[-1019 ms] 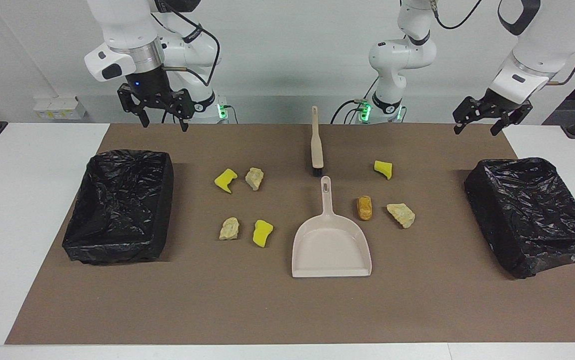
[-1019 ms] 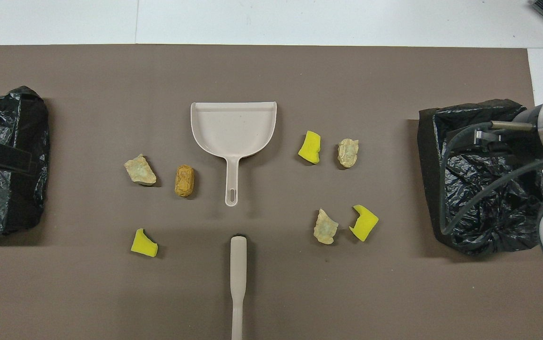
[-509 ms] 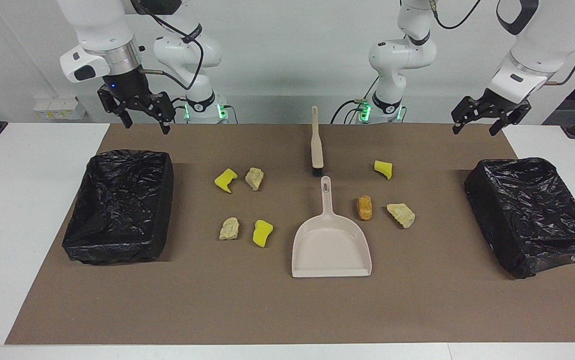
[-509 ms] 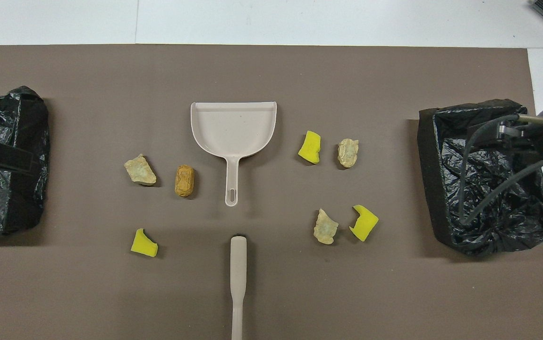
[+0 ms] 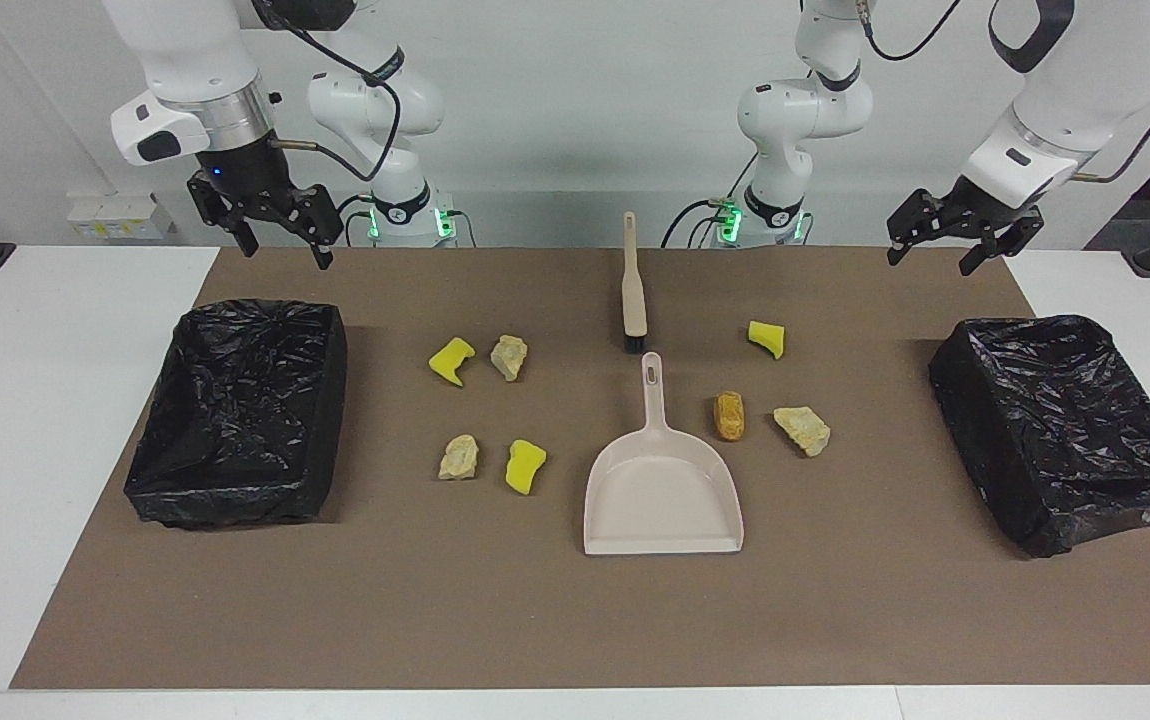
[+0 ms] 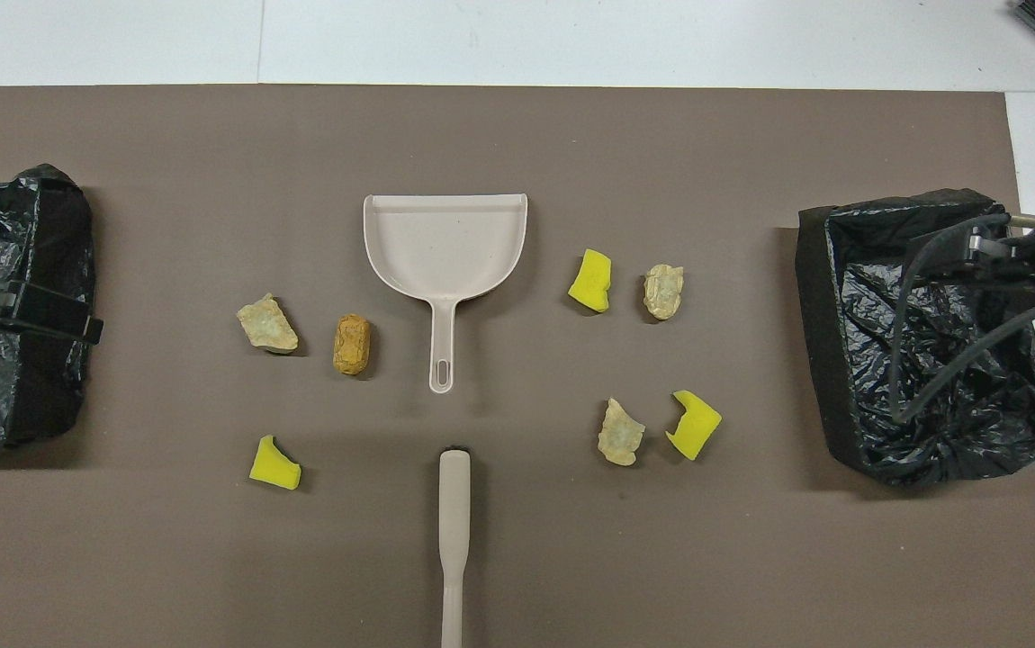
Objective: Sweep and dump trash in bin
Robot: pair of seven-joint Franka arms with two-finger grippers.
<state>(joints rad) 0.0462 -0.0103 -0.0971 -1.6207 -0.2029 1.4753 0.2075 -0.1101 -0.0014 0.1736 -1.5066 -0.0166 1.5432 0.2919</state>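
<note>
Beige dustpan point(image 5: 662, 490) & brush point(image 5: 633, 290) are laid mid-desk, untouched; trash is scattered at both sides.
Pan handle is pointed toward the robots, brush in line w/ it, bristles toward the pan. Trash: yellow sponge bits point(image 5: 450, 360), point(image 5: 524, 465), point(image 5: 767, 338); beige chunks point(image 5: 509, 357), point(image 5: 459, 456), point(image 5: 802, 429); orange-brown lump point(image 5: 729, 415), long axis toward the robots. A black-lined bin point(image 5: 240, 410) is set at each end of the desk point(image 5: 55, 400), other bin point(image 5: 1065, 430). Left gripper point(image 5: 935, 245) & right gripper point(image 5: 280, 245) are held up, fingers spread, nothing pinched. Both grippers are shown whole in facing view only; in overhead view only dark parts are seen over the bins.
</note>
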